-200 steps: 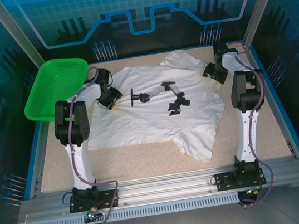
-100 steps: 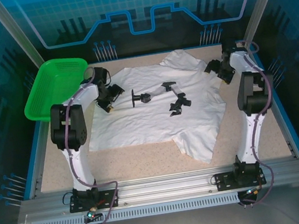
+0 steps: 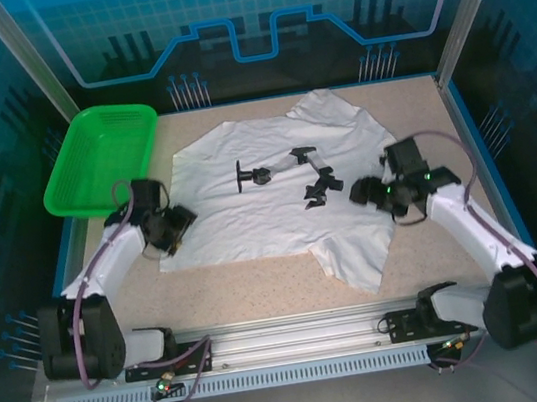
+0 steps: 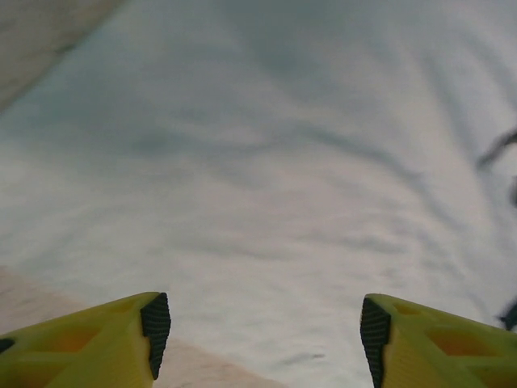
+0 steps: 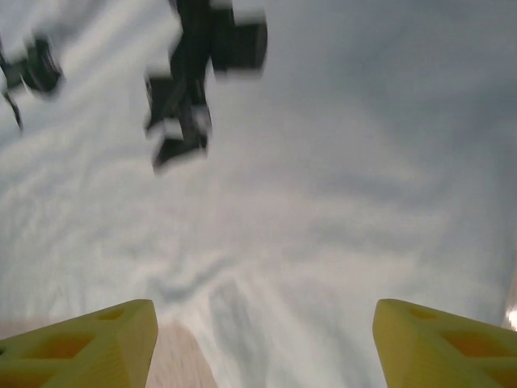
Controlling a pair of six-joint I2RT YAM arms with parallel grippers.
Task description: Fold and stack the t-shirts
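Note:
One white t-shirt (image 3: 271,216) lies spread flat across the middle of the table, its black print (image 3: 290,175) facing up. My left gripper (image 3: 177,226) is low over the shirt's near-left edge, and my right gripper (image 3: 360,192) is over its right side near the print. In the left wrist view the yellow fingers (image 4: 121,343) stand wide apart over cloth (image 4: 266,186) and a strip of bare table, holding nothing. In the right wrist view the fingers (image 5: 105,343) are also wide apart over the cloth (image 5: 323,210), with the blurred print (image 5: 190,81) ahead.
A green mesh basket (image 3: 100,155) sits at the far left corner, off the shirt. A flap of the shirt (image 3: 353,259) hangs toward the near edge at the right. Bare speckled table (image 3: 261,288) runs along the front. Blue frame walls (image 3: 490,158) bound the sides.
Both arms have swung from the far shoulders of the shirt toward the near side, the left to the lower-left edge, the right to the right middle. The shirt lies much as before.

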